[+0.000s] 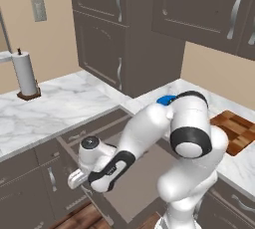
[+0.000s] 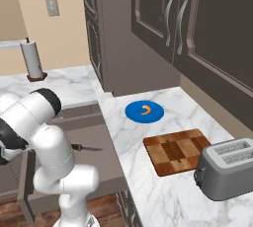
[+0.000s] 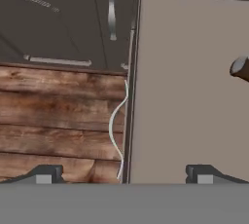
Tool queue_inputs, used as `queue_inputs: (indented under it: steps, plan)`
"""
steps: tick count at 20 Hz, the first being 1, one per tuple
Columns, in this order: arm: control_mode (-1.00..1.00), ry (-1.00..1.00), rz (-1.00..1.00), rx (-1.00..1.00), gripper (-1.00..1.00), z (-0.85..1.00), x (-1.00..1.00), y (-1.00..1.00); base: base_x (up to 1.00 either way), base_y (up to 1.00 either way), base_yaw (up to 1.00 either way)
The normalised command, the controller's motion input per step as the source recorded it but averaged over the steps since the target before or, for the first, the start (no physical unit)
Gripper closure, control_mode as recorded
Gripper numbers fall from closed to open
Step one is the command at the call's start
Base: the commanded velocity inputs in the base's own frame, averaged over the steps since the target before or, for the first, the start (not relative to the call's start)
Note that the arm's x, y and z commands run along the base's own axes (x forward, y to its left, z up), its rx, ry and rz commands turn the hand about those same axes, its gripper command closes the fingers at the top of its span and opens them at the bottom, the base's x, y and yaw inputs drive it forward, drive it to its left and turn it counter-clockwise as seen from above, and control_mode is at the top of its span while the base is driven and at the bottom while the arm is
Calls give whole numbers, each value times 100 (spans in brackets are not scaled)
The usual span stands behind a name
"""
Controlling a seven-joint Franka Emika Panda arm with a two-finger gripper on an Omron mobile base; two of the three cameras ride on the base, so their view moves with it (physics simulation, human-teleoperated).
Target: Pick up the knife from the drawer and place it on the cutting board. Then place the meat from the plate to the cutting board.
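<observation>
The drawer (image 2: 101, 139) stands pulled out below the counter, its flat interior (image 3: 194, 101) plain and its curved silver handle (image 3: 115, 125) on the front edge. In it lies the knife (image 2: 87, 148); the dark end of its handle (image 3: 240, 68) shows at the right of the hand view. My gripper (image 1: 75, 178) hangs low over the drawer's front edge, open and empty, its fingertips (image 3: 46, 174) wide apart astride that edge (image 3: 124, 175). On the counter rests the blue plate (image 2: 133, 114) with the orange meat (image 2: 145, 110) on it. The checkered cutting board (image 2: 178, 151) lies just in front of the plate.
A grey toaster (image 2: 227, 167) stands right of the board. A paper towel roll (image 2: 33, 60) stands at the far left on the counter. Dark wall cabinets (image 1: 199, 4) hang above. Wooden floor (image 3: 58, 121) shows below the drawer front, with lower cabinet doors (image 3: 63, 18) beyond.
</observation>
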Motion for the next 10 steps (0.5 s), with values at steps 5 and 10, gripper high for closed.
queue_inputs:
  steps: [5, 10]
  plan:
    - [-100, -7, 8, 0, -100, 99, -1, -17, 0, 0, 0]
    - [-100, 10, 1, 0, -100, 86, 13, -40, 0, 0, 0]
